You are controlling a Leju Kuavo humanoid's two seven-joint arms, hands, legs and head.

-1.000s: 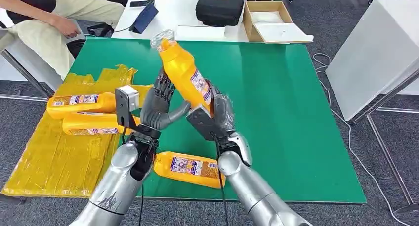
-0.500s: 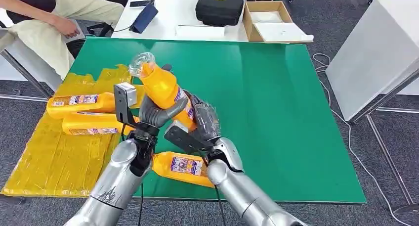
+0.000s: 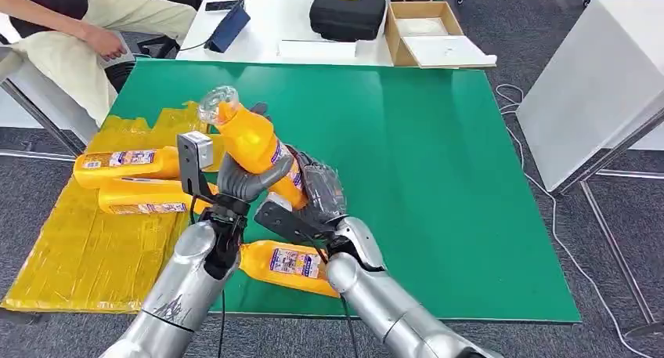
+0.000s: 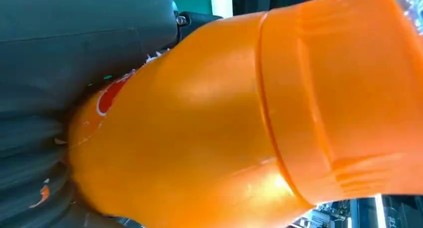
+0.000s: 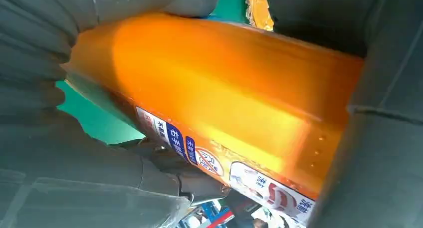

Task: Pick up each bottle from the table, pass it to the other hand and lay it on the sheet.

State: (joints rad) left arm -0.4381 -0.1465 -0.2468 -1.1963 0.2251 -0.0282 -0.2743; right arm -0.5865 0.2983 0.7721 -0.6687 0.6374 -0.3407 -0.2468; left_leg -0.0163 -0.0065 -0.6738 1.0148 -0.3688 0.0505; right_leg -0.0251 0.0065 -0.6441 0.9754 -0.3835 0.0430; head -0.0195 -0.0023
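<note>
Left hand (image 3: 249,175) open against the mid-body of the orange bottle (image 3: 254,148), thumb across the front; right hand (image 3: 313,195) clasped the lower, labelled part of the same bottle from the other side. Only the right hand gripped it above the green desk (image 3: 438,162), its clear cap end tilted up and toward the yellow sheet (image 3: 86,248). One second before, the bottle had stood higher and nearer the desk's middle, carried by the right hand with the left hand open beside it; half a second before, the open left hand was against it. Since then the pair had drifted slightly toward the sheet. By this reading the hand-over was not yet at its shared-grip stage: the left hand had yet to close on the bottle.

Two bottles (image 3: 129,179) lay side by side on the sheet's far part, near the left wrist. A fourth bottle (image 3: 290,265) lay on the desk just beneath the arms, close to the near edge. The sheet's near part lay bare, offering room to set the held bottle down without striking its neighbours. A seated person (image 3: 94,29) occupied the far left corner, a white table (image 3: 297,17) behind carried a black case (image 3: 347,12) and a cardboard box (image 3: 427,33).
</note>
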